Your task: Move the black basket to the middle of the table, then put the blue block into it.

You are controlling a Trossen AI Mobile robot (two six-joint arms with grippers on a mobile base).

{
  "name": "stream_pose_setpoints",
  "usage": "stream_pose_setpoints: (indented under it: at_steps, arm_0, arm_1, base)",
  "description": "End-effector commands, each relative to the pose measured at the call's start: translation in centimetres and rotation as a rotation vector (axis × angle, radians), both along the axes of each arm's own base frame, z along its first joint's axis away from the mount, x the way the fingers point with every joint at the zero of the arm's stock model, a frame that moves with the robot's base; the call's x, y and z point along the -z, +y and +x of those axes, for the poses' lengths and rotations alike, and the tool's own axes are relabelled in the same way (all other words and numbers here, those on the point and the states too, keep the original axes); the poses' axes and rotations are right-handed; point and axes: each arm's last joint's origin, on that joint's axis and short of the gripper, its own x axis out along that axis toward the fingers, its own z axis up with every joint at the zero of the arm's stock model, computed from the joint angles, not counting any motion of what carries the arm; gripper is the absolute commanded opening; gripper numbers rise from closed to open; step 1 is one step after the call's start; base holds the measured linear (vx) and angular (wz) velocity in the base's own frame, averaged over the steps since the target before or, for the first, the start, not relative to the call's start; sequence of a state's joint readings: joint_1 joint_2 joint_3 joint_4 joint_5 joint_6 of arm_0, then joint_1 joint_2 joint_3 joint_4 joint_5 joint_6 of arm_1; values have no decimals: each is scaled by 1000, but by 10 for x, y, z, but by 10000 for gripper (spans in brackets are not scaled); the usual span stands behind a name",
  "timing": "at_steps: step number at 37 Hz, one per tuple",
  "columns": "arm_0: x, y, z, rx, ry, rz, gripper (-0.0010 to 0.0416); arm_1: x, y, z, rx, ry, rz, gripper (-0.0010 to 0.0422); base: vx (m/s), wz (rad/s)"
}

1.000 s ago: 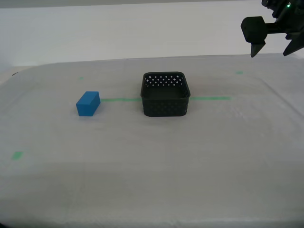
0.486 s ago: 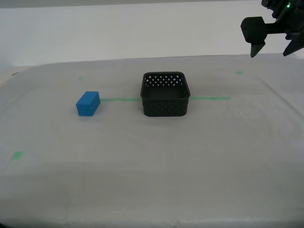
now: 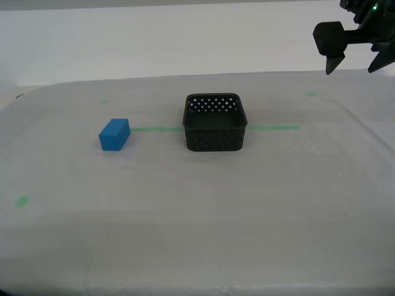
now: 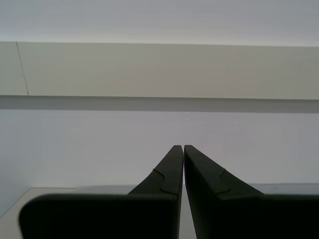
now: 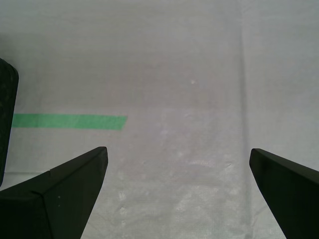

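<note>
The black basket (image 3: 215, 123) stands upright near the middle of the white table (image 3: 197, 222), across the green tape line (image 3: 274, 127). To the exterior view's left of it, the blue block (image 3: 115, 134) lies apart on the sheet. High at the exterior view's upper right, my first gripper (image 3: 353, 69) hangs open and empty, well above the table. In its wrist view the gripper (image 5: 177, 151) looks down on the sheet, with a sliver of the basket (image 5: 6, 109) at the frame's edge. My second gripper (image 4: 182, 147) is shut on nothing and faces a pale wall.
Small green tape patches (image 3: 23, 201) mark the sheet toward the exterior view's left and near the far edge (image 3: 311, 94). A white wall runs behind the table. A length of the green tape (image 5: 70, 121) shows in the first wrist view.
</note>
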State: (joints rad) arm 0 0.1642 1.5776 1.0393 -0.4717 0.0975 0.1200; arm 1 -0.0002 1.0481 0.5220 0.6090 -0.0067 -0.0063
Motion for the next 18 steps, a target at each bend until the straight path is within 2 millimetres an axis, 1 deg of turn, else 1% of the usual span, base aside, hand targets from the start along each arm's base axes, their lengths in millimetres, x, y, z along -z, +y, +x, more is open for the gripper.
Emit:
stream_pose_setpoints:
  at_steps: [1, 8, 11, 15, 18]
  arm_0:
    - [0, 0, 0, 2, -1, -2, 399]
    - [0, 0, 0, 2, -1, -2, 399]
    - [0, 0, 0, 2, -1, -2, 398]
    - [0, 0, 0, 2, -1, -2, 398]
    - [0, 0, 0, 2, -1, -2, 398]
  arm_1:
    - [-1, 0, 0, 0, -6, 0, 0]
    - [2, 0, 0, 1, 29, 0, 1]
    - [4, 0, 0, 7, 47, 1, 11]
    - [5, -1, 0, 19, 53, 1, 47]
    - [4, -1, 0, 31, 50, 0, 90]
  base:
    - [0, 0]
    - [0, 0]
    - [0, 0]
    - [0, 0]
    - [0, 0]
